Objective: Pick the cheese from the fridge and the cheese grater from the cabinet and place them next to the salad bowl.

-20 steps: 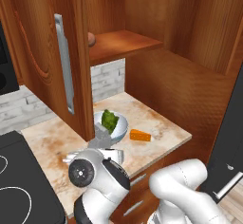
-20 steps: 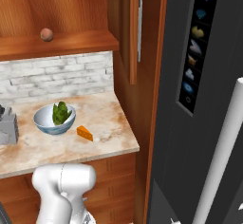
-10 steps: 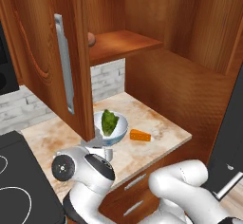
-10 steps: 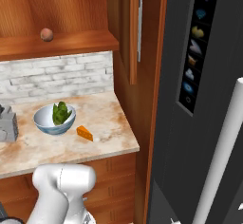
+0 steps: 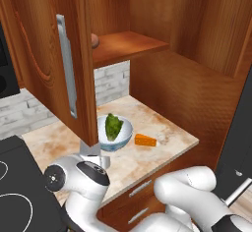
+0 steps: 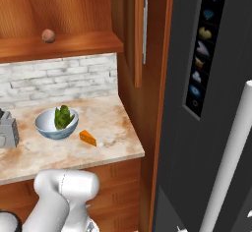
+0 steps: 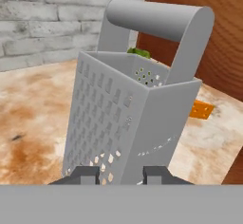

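Grater (image 7: 130, 109) upright on the worktop (image 6: 108, 123), close before the hand camera, handle on top, perforated faces toward the lens. Fingers (image 7: 118, 173) low at the grater's base, tips just in front of its bottom corner; whether clamped on it or merely set apart around it, cannot tell. In the right base view, grater (image 6: 7, 131) at the left edge, well left of the bowl (image 6: 56, 123). Bowl with lettuce on the worktop, near the brick backsplash (image 6: 59, 76). Cheese (image 6: 88, 137) flat on the worktop just right of the bowl, apart from it. In the left base view, grater (image 5: 93, 153) partly hidden behind the arm, just left of the bowl (image 5: 114, 131), cheese (image 5: 145, 140) to the bowl's right. Cabinet (image 5: 54, 54) door open above, brown lump (image 6: 48, 35) on its shelf. Fridge (image 6: 206, 103) at the right, dark.
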